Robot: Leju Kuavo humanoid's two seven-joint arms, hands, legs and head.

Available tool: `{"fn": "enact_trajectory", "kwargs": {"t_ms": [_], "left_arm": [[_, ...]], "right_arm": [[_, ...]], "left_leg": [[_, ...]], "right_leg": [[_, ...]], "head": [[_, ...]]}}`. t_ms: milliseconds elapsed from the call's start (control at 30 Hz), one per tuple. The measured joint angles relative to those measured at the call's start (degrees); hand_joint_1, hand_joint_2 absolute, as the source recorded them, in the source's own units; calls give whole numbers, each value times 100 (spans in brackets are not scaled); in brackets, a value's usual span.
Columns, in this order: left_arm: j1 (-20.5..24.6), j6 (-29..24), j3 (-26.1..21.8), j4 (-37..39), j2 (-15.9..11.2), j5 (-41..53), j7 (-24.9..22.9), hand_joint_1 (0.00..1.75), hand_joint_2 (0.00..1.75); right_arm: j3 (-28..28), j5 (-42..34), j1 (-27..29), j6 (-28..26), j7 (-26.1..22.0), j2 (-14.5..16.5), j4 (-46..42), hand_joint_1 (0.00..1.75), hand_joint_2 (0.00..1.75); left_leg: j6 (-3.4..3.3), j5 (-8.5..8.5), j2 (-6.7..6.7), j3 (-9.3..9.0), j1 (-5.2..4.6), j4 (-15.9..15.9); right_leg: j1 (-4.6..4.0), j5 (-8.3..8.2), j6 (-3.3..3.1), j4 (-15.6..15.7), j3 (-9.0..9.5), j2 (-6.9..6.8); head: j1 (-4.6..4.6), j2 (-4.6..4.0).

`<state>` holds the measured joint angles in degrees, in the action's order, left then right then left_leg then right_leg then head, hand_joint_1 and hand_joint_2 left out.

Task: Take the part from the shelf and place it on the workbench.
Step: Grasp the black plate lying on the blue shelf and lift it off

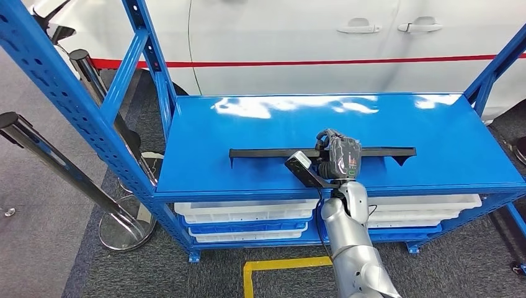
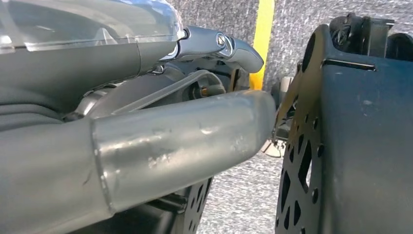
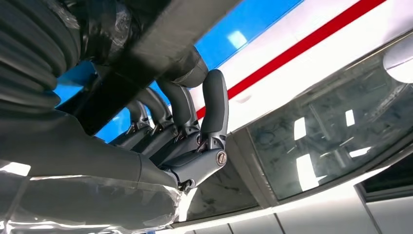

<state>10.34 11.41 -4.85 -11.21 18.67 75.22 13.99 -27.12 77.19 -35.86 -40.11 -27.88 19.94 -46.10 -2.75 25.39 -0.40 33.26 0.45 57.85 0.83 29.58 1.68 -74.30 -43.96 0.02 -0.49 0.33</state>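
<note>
Right robot hand (image 1: 338, 155) gripping long rigid black plastic bar (image 1: 267, 153) mid-length on blue shelf (image 1: 248, 133); likely light, balanced there.

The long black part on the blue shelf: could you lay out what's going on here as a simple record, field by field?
Part: long black part, lying lengthwise on the shelf top
Shelf: blue metal shelf, white trays stacked below
Right hand: right hand at the middle of the part, fingers curled around it
Left hand: left hand hanging low above the grey floor, beside dark parts of the robot's body; open
Behind the shelf: white car with a red stripe
Task stage: part not yet off the shelf
</note>
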Motion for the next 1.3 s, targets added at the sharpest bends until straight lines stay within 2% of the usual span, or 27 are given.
{"fn": "enact_trajectory", "kwargs": {"t_ms": [67, 133, 167, 300, 367, 433, 467, 500, 533, 600, 633, 667, 733, 800, 867, 933, 967, 1000, 1033, 1100, 1133, 1200, 1300], "left_arm": [[-2, 0, 0, 0, 0, -1, 26, 0, 0], [-1, -2, 0, 0, -1, 1, 39, 0, 0], [1, -9, 0, 0, -2, 8, 34, 0, 0], [10, -99, 7, 0, 0, 36, -49, 0, 0], [13, -138, 9, 0, -1, 33, -54, 0, 0], [11, -195, 9, 0, -2, 25, -30, 0, 0], [10, -228, 9, 0, -3, 21, -18, 0, 0], [8, -255, 9, 0, -4, 18, -12, 0, 0], [8, -274, 9, 0, -3, 13, -9, 0, 0], [11, -305, 9, 0, -3, -23, -2, 0, 0], [13, -321, 8, 0, -2, -64, 9, 0, 0], [13, -339, 1, 0, -2, -128, 28, 0, 0], [9, -373, -54, 0, -1, -328, 85, 0, 87], [6, -401, -153, 0, 9, -520, 121, 0, 175], [13, -396, -227, 0, 19, -599, 102, 0, 175], [16, -342, -257, 0, 20, -593, 11, 0, 175], [12, -301, -265, 0, 19, -569, -72, 0, 175], [5, -249, -269, 0, 18, -538, -176, 0, 175], [-2, -197, -273, 0, 17, -506, -282, 0, 175], [-15, -118, -273, 0, 15, -451, -410, 0, 175], [-19, -96, -273, 0, 14, -429, -431, 0, 175], [-28, -72, -273, 0, 10, -386, -437, 0, 175], [-37, -86, -262, 0, 5, -266, -366, 0, 175]], "right_arm": [[-16, -7, -14, 0, -35, -1, -1, 175, 175], [-23, -16, -45, -3, -68, 1, -2, 175, 175], [-30, -42, -60, -5, -106, 1, -2, 175, 175], [-112, -358, -126, -10, -455, -2, -4, 175, 175], [-128, -572, -172, -9, -677, -1, -20, 175, 175], [-126, -954, -171, -9, -939, 1, -102, 175, 175], [-115, -1179, -158, -8, -1050, 3, -166, 175, 175], [-103, -1357, -148, -8, -1119, 7, -228, 175, 175], [-87, -1486, -143, -7, -1151, 10, -283, 175, 175], [-31, -1721, -111, -7, -1160, 20, -427, 175, 175], [38, -1889, -65, -7, -1162, 24, -555, 175, 175], [158, -2085, 8, -7, -1163, 28, -737, 175, 175], [569, -2423, 222, -7, -1164, 32, -1270, 175, 175], [1108, -2567, 467, -7, -1165, 48, -1913, 175, 175], [1610, -2583, 694, -4, -1164, 61, -2481, 175, 175], [2030, -2589, 932, -1, -1163, 61, -2926, 175, 175], [2226, -2580, 1053, -1, -1163, 61, -3105, 175, 175], [2456, -2552, 1176, 0, -1163, 60, -3289, 175, 175], [2691, -2502, 1276, 1, -1163, 59, -3455, 175, 175], [3126, -2404, 1383, 2, -1163, 55, -3721, 175, 175], [3297, -2378, 1403, 2, -1163, 51, -3821, 175, 175], [3566, -2351, 1457, 2, -1162, 43, -3985, 175, 175], [3888, -2222, 1542, 3, -1161, 28, -4186, 175, 175]], "left_leg": [[23, 37, -6, -24, 5, 28], [79, 92, -8, -33, -13, 73], [108, 112, -8, -31, -23, 88], [223, 191, -1, -17, -13, 152], [270, 449, 5, 180, 4, 597], [297, 774, 5, 559, 11, 1340], [303, 838, 6, 705, 12, 1603], [302, 795, 6, 760, 12, 1677], [291, 644, 6, 702, 12, 1526], [241, 239, 7, 372, 6, 791], [213, 107, 7, 211, -5, 441], [187, 45, 6, 115, -20, 220], [148, 43, 1, 76, -52, 107], [93, 5, 5, 41, -43, 42], [36, -28, 18, -13, -19, -33], [7, -22, 23, -24, -19, -37], [2, -15, 20, -23, -20, -32], [2, -6, 16, -24, -20, -24], [10, 7, 13, -24, -19, -9], [49, 52, 9, -22, -14, 43], [79, 81, 6, -10, -23, 82], [139, 119, 0, 15, -39, 127], [227, 161, 1, 16, -23, 153]], "right_leg": [[19, -352, -1, 592, 279, -2], [16, -572, -13, 1233, 603, 4], [7, -598, -27, 1403, 684, 8], [-3, -575, -154, 1497, 731, 16], [6, -573, -220, 1523, 765, 11], [-11, -560, -251, 1521, 771, 2], [-19, -556, -256, 1520, 771, -3], [-24, -554, -259, 1518, 774, -4], [-27, -551, -258, 1515, 781, 0], [-31, -542, -245, 1510, 799, 9], [-38, -538, -227, 1502, 799, 11], [-43, -538, -203, 1499, 793, 8], [-40, -547, -142, 1501, 777, 3], [-32, -518, -82, 1482, 766, 4], [-25, -288, -43, 1137, 623, 6], [-6, 58, -18, 444, 309, 4], [1, 152, -5, 157, 167, 3], [9, 159, 6, 11, 90, 2], [19, 64, 13, 70, 112, 1], [43, -282, 20, 704, 417, 0], [42, -392, 16, 1036, 585, 2], [28, -438, -31, 1369, 750, 10], [3, -429, -152, 1399, 771, 20]], "head": [[0, 0], [-1, 0], [-1, 0], [-2, 0], [-4, 0], [-4, 0], [-3, 0], [-3, 0], [-4, 0], [-3, 0], [-2, 0], [-2, 0], [-2, 0], [-2, 0], [2, 0], [6, 0], [6, 0], [7, 0], [7, 0], [7, 0], [7, 0], [6, 0], [4, 0]]}}
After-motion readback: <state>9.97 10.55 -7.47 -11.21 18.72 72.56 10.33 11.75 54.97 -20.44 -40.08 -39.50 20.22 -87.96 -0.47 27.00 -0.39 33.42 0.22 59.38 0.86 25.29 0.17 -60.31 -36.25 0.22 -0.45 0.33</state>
